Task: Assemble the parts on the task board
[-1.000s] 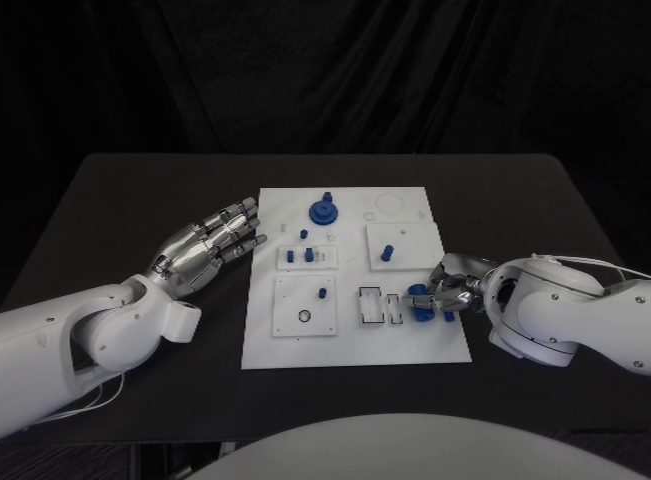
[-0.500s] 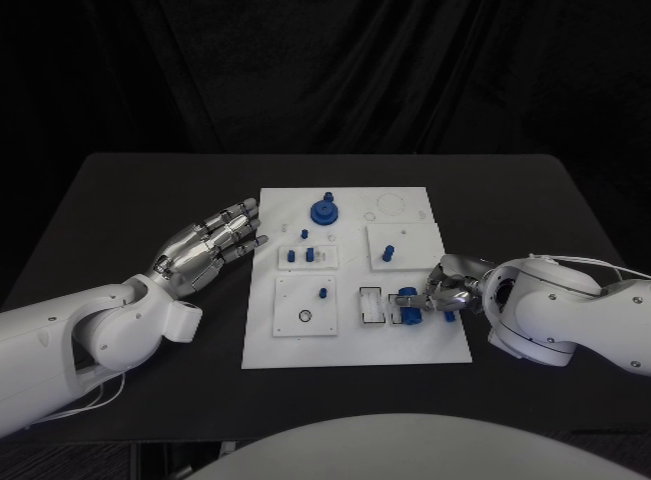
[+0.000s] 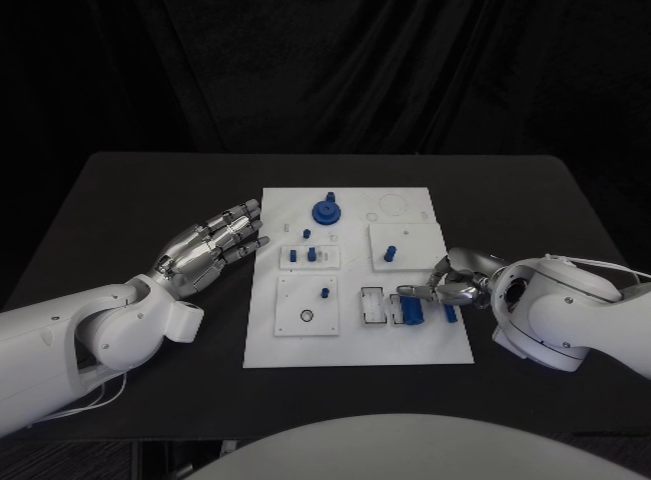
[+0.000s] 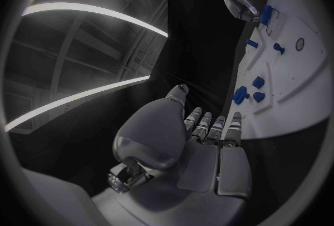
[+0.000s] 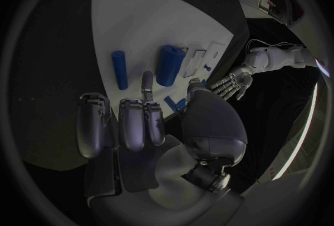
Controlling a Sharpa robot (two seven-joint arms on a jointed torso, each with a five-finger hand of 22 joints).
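A white board (image 3: 357, 340) lies in the middle of the black counter (image 3: 123, 200), with small blue parts spread over it. At its far end stands a round blue knob (image 3: 327, 211) with a stem. Nearer, two small blue pegs (image 3: 309, 253) stand in a little white block, another blue peg (image 3: 389, 253) stands in the square plate to the right of it, and one more peg (image 3: 324, 293) stands in the larger square plate near the front left.

The right hand (image 3: 452, 283) hangs over the board's right edge with its fingers curled inward, the fingertips (image 3: 412, 291) reaching toward a short thick blue cylinder (image 3: 415, 310) that lies beside two black-outlined slots (image 3: 370, 306). A thinner blue rod (image 3: 449, 313) lies just to the right of that cylinder, close under the hand. In the right wrist view the cylinder (image 5: 169, 65) and the rod (image 5: 119, 69) both lie flat on the board beyond the fingertips (image 5: 147, 79), and one finger points out toward the cylinder; nothing is seen in the hand's grasp, though whether a fingertip touches the cylinder cannot be told.

The left hand (image 3: 210, 247) rests just off the board's left edge, palm turned sideways, fingers stretched out and spread, holding nothing. The left wrist view shows those fingers (image 4: 209, 126) lying straight beside the board's edge (image 4: 278, 109).
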